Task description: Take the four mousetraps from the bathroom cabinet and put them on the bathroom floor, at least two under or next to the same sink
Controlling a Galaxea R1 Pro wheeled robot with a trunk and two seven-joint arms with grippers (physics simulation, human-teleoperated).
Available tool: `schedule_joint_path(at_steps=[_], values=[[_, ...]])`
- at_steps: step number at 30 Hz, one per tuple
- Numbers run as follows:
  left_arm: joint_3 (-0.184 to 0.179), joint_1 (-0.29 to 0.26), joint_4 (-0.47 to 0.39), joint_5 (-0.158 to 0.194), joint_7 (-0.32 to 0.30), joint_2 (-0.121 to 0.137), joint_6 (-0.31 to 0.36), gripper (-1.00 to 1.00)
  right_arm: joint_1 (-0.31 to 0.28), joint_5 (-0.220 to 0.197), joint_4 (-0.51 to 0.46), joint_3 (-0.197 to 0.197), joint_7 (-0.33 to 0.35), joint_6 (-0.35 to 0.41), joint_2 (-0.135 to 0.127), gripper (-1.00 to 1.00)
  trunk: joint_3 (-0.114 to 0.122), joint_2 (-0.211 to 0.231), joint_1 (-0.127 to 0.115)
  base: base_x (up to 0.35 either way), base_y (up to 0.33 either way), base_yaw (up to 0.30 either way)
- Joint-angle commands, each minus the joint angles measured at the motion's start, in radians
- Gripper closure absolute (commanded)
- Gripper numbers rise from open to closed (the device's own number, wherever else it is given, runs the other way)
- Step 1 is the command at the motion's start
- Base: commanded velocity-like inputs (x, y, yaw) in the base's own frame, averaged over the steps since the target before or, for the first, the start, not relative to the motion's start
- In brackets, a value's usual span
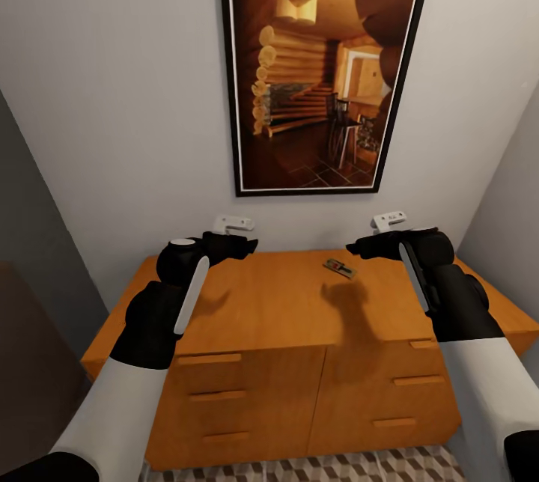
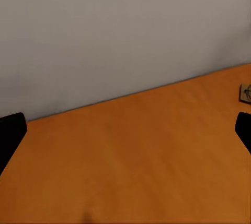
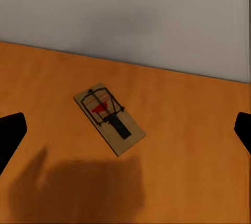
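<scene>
Two black grippers hover above a smooth orange-brown wooden cabinet (image 1: pixel 284 310). The right gripper (image 1: pixel 355 248) has its fingers spread wide and holds nothing; in its wrist view both dark fingertips (image 3: pixel 10 132) sit at the frame's edges. Between them lies one mousetrap (image 3: pixel 109 118) — a small flat tan rectangle with dark wire and a red mark, lying flat and askew on the cabinet top near the grey wall (image 1: pixel 112 93). The left gripper (image 1: pixel 251 245) is likewise spread wide and empty, over bare wood. The cabinet front has flat drawer panels with slim bar handles. Above hangs a tall black-framed picture (image 1: pixel 322 63) of a log interior. Cube-patterned tile floor (image 1: pixel 359 467) shows below.
</scene>
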Motion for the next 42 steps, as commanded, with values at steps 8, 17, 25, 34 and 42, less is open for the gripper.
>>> schedule_joint_path(at_steps=[8,17,25,34,42], values=[[0.001,-0.001,0.003,0.004,0.002,0.000,0.004,-1.00,-0.001,0.017,0.001,0.003,0.009,0.003,0.003,-1.00,-0.001,-0.001,0.000,0.058,-0.028,0.000],[0.001,-0.001,0.004,0.003,0.003,0.000,0.004,-1.00,-0.001,0.019,0.001,0.005,0.009,0.003,0.005,-1.00,-0.001,-0.001,0.000,0.007,-0.003,0.000],[0.001,-0.001,0.004,0.004,0.002,0.000,0.004,-1.00,-0.001,0.009,0.005,0.012,0.010,0.003,0.005,-1.00,-0.001,-0.001,0.000,0.001,0.000,0.000],[0.000,-0.001,0.020,0.005,0.002,-0.002,0.004,-1.00,-0.001,-0.010,0.090,0.012,0.033,0.003,0.000,-1.00,-0.001,-0.001,0.000,0.000,0.000,0.000],[0.000,-0.001,0.046,0.010,0.002,-0.002,0.004,-1.00,-0.001,-0.015,0.132,0.011,0.054,0.003,-0.005,-1.00,-0.001,-0.001,0.000,0.000,0.000,0.000]])
